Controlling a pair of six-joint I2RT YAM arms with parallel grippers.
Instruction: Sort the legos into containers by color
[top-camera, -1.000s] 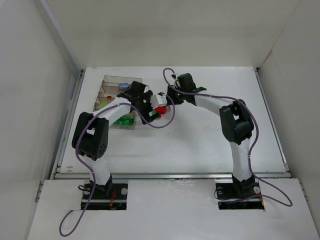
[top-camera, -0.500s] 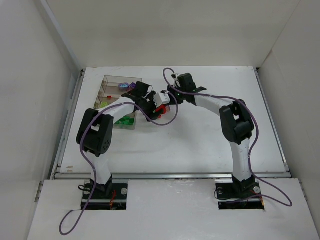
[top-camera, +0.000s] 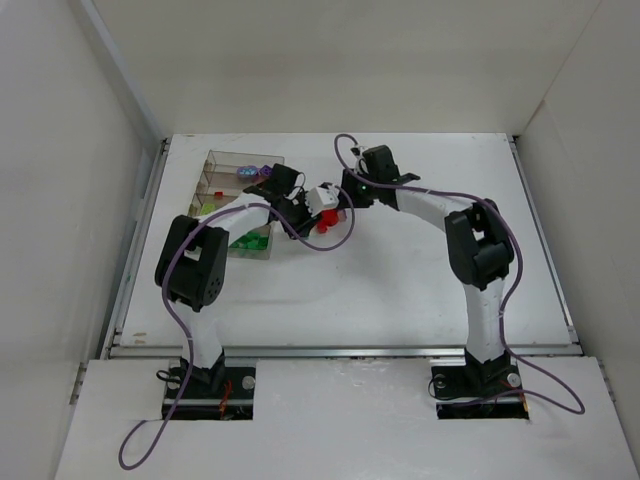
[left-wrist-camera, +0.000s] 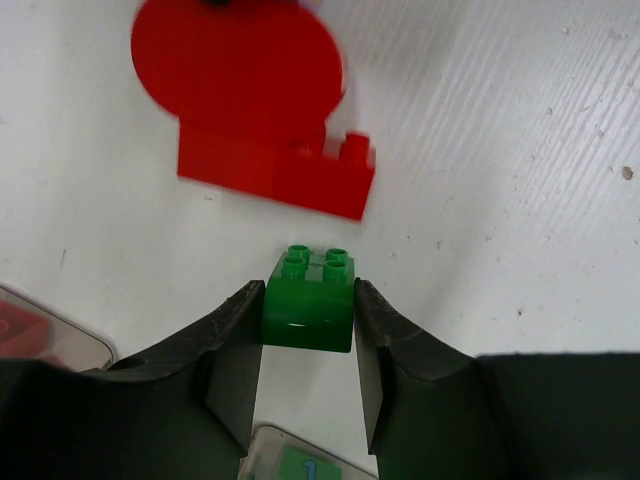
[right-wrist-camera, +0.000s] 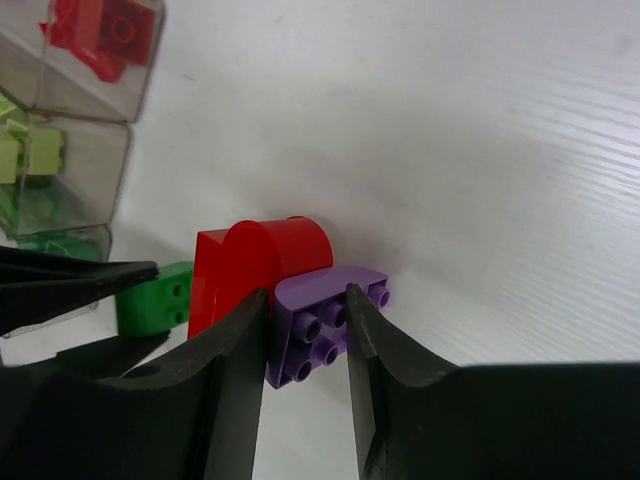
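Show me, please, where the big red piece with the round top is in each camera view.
Top external: red piece at the middle of the table, right of the clear tray.
Left wrist: upper left, beyond the green brick in the left claw; tray corner at lower left.
Right wrist: lower middle, just left of the purple brick in the right claw; tray at upper left.
Shared landmark: the clear tray.
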